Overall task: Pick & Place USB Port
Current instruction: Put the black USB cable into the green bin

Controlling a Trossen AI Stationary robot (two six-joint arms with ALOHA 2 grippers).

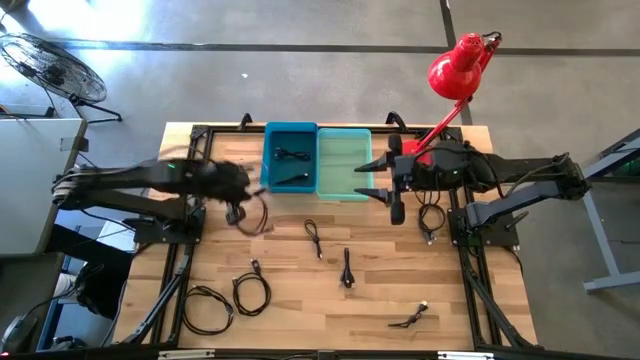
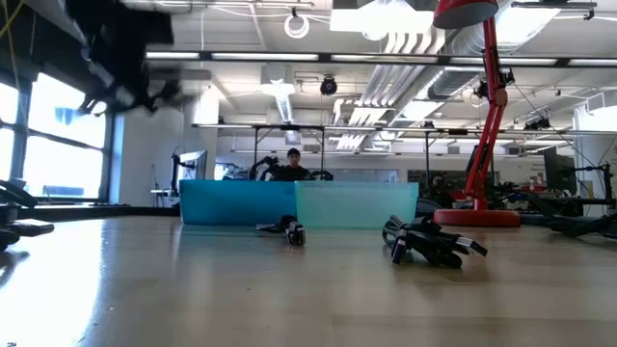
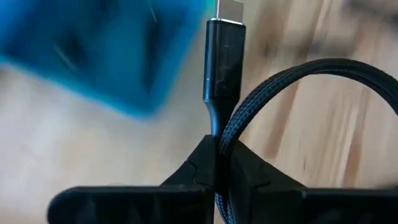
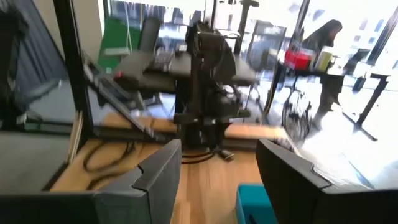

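Observation:
My left gripper (image 1: 236, 192) hovers above the table just left of the dark blue bin (image 1: 290, 158) and is shut on a black braided USB cable (image 1: 251, 216), whose loop hangs below it. In the left wrist view the cable's black plug (image 3: 222, 62) with its metal tip points away from the gripper (image 3: 217, 149), and the blue bin (image 3: 106, 50) is a blur behind it. My right gripper (image 1: 381, 179) waits open near the teal bin (image 1: 345, 160); its fingers stand wide apart in the right wrist view (image 4: 217, 158). My left gripper pinches the braided cable between its two fingers just behind the plug's strain relief (image 3: 214, 127). The plug sticks out beyond the fingertips, and a loop of cord (image 3: 292, 78) arches out beside it. The cable is lifted clear of the table and hangs slack.
Several more black cables lie on the wooden table: (image 1: 313, 238), (image 1: 347, 268), (image 1: 250, 293), (image 1: 205, 306), (image 1: 410, 320), and one under the right arm (image 1: 431, 220). The blue bin holds cables (image 1: 291, 167). A red lamp (image 1: 455, 70) stands at the far right corner.

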